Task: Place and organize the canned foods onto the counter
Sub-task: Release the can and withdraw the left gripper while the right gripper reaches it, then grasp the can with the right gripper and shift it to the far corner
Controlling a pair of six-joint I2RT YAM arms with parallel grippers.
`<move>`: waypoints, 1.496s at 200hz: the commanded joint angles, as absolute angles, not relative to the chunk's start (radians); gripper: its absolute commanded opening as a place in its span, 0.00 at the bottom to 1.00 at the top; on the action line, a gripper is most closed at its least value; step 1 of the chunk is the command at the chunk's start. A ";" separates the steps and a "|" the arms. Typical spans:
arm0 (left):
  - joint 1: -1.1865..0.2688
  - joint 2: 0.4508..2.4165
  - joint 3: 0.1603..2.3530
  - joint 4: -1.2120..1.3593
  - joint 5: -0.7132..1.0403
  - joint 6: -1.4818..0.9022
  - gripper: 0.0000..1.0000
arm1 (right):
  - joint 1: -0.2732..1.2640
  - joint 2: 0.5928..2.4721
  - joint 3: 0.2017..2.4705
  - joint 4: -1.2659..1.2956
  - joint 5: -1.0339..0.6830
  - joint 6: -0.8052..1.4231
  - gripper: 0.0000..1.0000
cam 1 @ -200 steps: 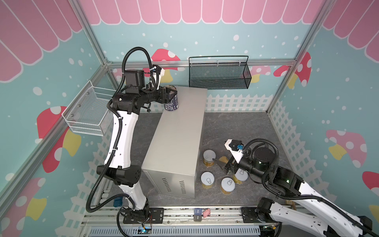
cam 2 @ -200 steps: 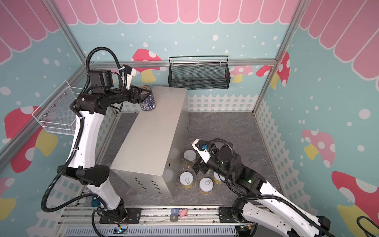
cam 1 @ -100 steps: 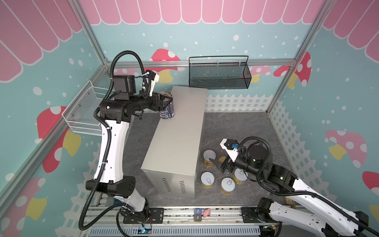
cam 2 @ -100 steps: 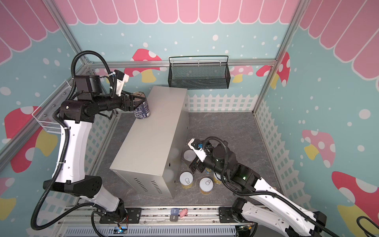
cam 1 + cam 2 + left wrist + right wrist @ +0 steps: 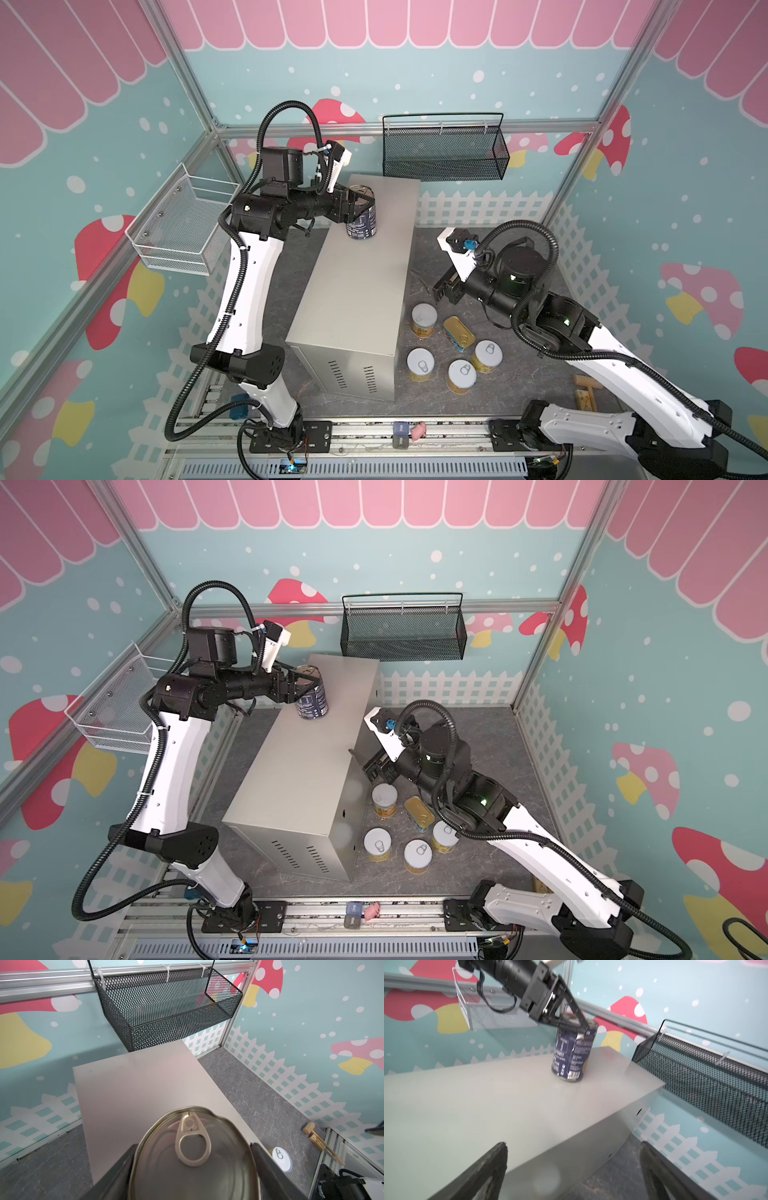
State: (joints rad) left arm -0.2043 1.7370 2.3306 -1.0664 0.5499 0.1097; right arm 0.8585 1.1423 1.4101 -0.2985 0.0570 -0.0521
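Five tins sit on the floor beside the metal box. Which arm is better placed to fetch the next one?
Right. The right pincer, open, empty, is close to the floor tins; the left pincer is across the box, around the navy can.

Six cans (image 5: 461, 374), two wall baskets (image 5: 442, 151), one counter (image 5: 357, 299)

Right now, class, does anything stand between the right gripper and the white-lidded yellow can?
Nothing visible does. The open right gripper hangs beside the counter, just beyond the white-lidded yellow can, only floor between them.
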 commanded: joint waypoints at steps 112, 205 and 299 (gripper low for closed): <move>-0.075 1.269 1.919 -0.990 0.319 -0.069 0.99 | 0.732 1.717 2.023 -0.360 -0.290 -0.163 1.00; -0.071 0.955 1.548 -0.949 0.418 -0.015 0.99 | 0.720 2.010 2.345 -0.356 -0.313 -0.053 0.98; -0.071 0.870 1.389 -0.809 0.479 -0.056 0.99 | 0.662 2.134 2.417 -0.196 -0.245 0.002 0.67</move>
State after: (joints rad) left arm -0.0784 0.8917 1.4242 -0.8791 0.4480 -0.0463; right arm 0.6849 2.0792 2.3878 -0.3073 -0.2955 0.0204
